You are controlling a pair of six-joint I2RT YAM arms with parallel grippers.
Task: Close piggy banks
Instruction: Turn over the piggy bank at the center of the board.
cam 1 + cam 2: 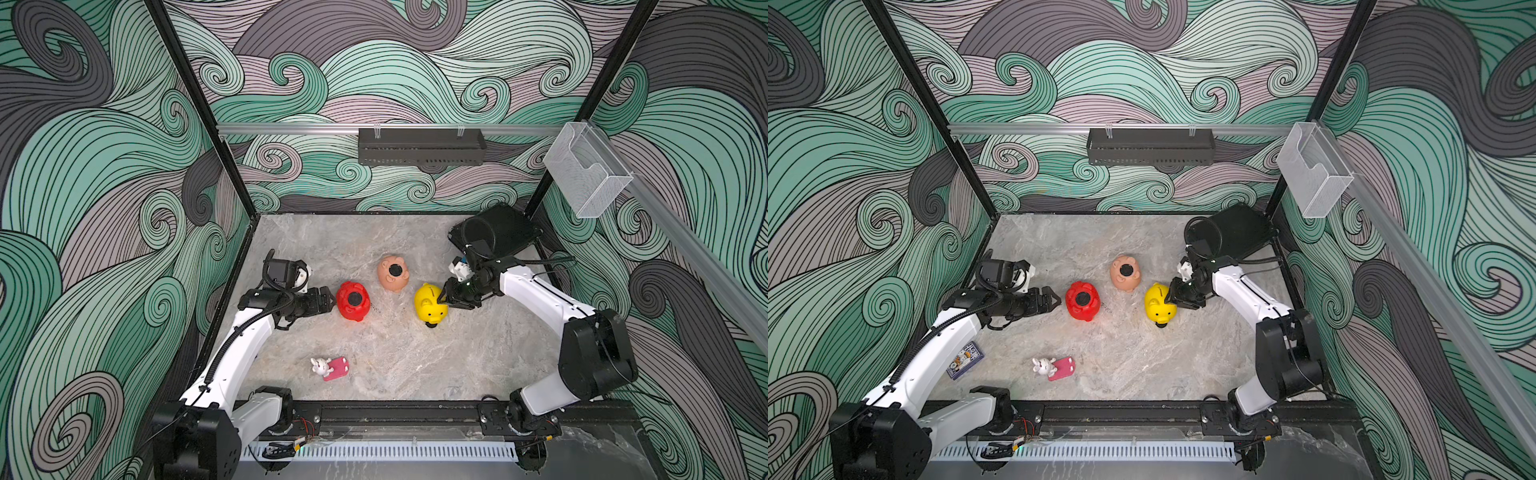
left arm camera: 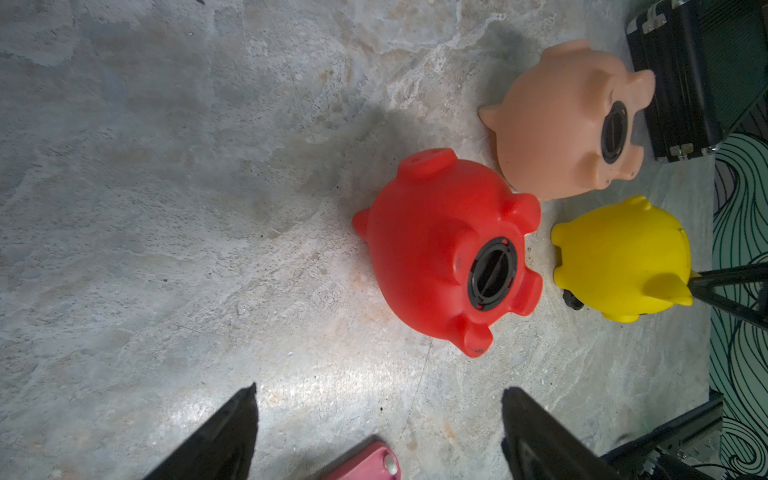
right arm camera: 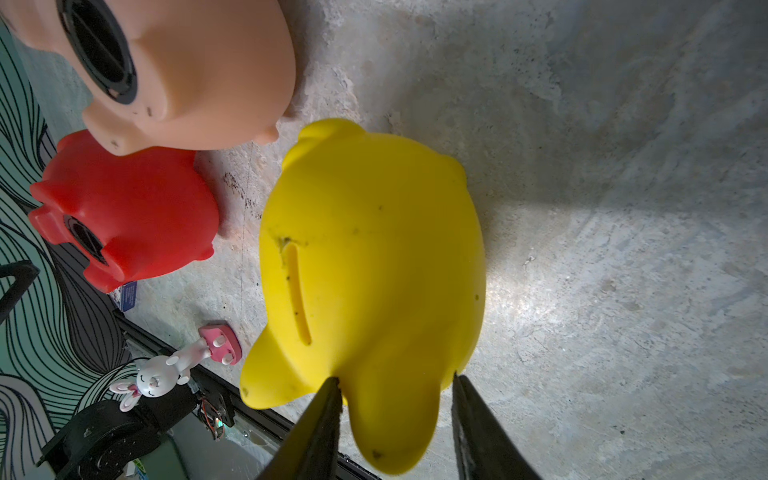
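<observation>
One yellow pig [image 3: 374, 257], likely light, hollow and slick, is clasped at its lobe by the right pincer [image 3: 395, 380]; the left pincer [image 2: 378, 399] gapes empty.

Left arm stretched forward, low and level; left end effector [image 1: 331, 301] jaws wide apart, holding nothing. Right arm elbow-up, reaching inward; right end effector [image 3: 395, 378] half closed, tips touching yellow piggy bank [image 3: 374, 249].
</observation>
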